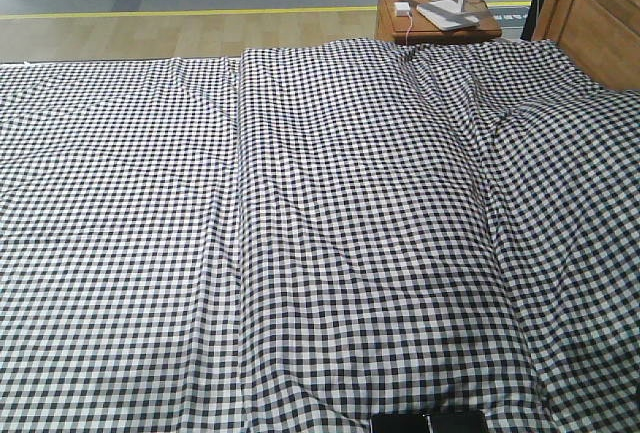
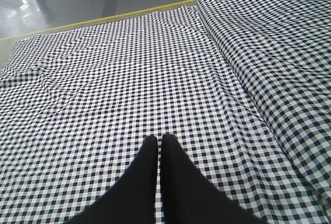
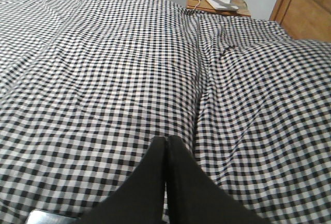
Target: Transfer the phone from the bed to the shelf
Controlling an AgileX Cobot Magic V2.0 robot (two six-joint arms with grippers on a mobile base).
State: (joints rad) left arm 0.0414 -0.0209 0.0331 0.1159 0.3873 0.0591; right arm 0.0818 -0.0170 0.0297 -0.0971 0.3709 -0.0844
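Note:
The bed (image 1: 320,213) fills the front view, covered by a black-and-white check sheet. At its near edge lies a flat black object (image 1: 428,421), cut off by the frame; it looks like the phone. In the right wrist view, a dark glossy corner with a pale rim (image 3: 42,217) shows at the lower left, beside my right gripper (image 3: 166,139). That gripper is shut and empty above the sheet. My left gripper (image 2: 158,138) hovers over bare sheet (image 2: 155,69), its fingers together with only a thin slit between them, holding nothing. The shelf is out of view.
A small wooden side table (image 1: 430,15) with white items and a cable stands beyond the far edge of the bed. The wooden headboard (image 1: 590,13) rises at the right. Folds run lengthwise down the sheet (image 1: 240,203). Grey floor with a yellow line (image 1: 180,13) lies behind.

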